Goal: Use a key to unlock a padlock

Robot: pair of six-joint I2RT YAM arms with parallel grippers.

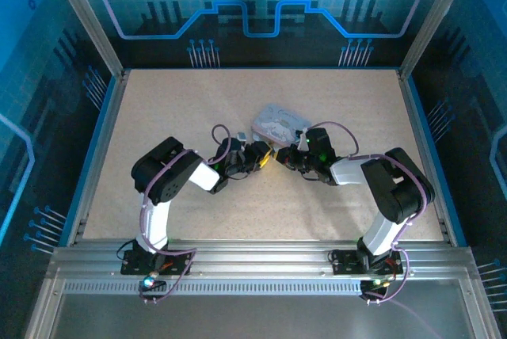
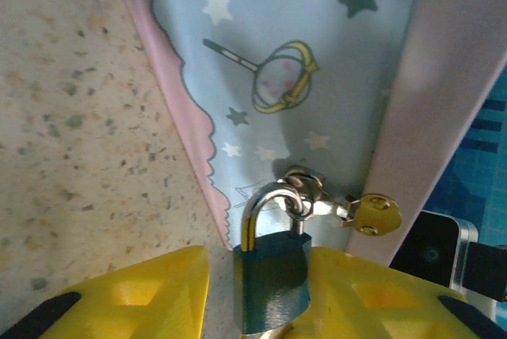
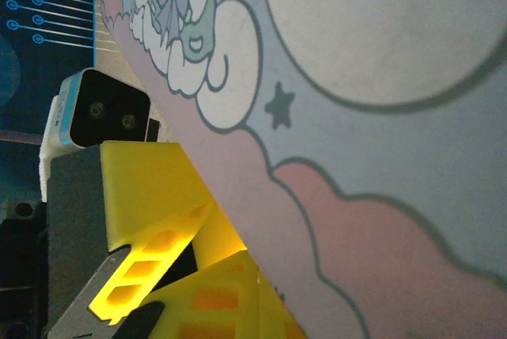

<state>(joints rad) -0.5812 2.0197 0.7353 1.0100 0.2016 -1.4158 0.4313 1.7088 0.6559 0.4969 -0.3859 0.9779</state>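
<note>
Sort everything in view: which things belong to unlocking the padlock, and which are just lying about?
For the job: padlock, flanked by the left gripper; small brassy key beside its shackle.
Lying about: star-printed tin box; speckled table.

You look down on a beige speckled worktop (image 1: pixel 198 212) edged in blue, set inside a metal frame (image 1: pixel 87 18) with glowing blue patterned walls around it; the left arm (image 1: pixel 166 177), black and white and wound with purple cable, stands at the near edge and reaches right toward the centre; the right arm (image 1: pixel 388 184) mirrors it, reaching left; the left end effector (image 1: pixel 261 154) and the right end effector (image 1: pixel 285 157) nearly meet at mid-worktop, a speck of yellow between them; just beyond them lies a pale tin box (image 1: pixel 277 123), turned at an angle; how the jaws stand is too small to tell.
</note>
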